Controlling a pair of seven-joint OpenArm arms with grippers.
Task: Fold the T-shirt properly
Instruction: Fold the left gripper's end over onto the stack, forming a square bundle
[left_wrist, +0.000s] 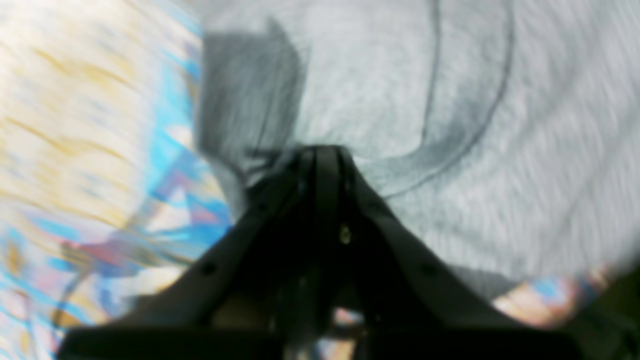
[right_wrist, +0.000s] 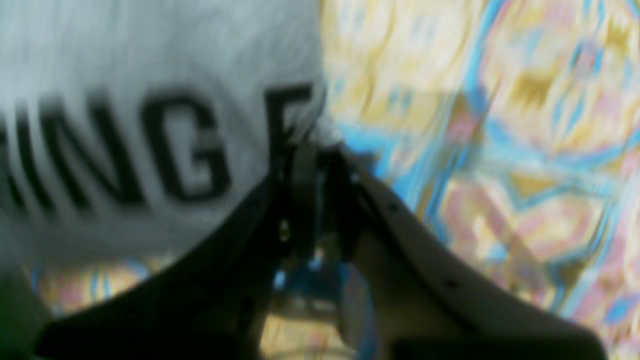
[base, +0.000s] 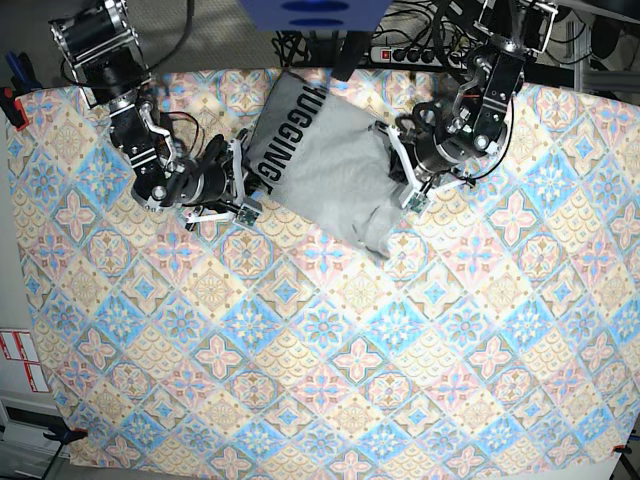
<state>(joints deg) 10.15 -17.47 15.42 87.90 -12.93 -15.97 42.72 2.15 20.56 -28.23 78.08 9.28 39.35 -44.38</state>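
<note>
T-shirt (base: 325, 165), heather-grey, bunched, black lettering showing; left gripper (left_wrist: 322, 152) and right gripper (right_wrist: 312, 147) both pinch its edges.

Pretty blurry shot, but the right gripper (right_wrist: 312, 150) is pinched onto the edge of the grey T-shirt (right_wrist: 150, 60). Black letters "ING" show on it. The tile-patterned cloth (right_wrist: 500, 150) fills the right side.
</note>
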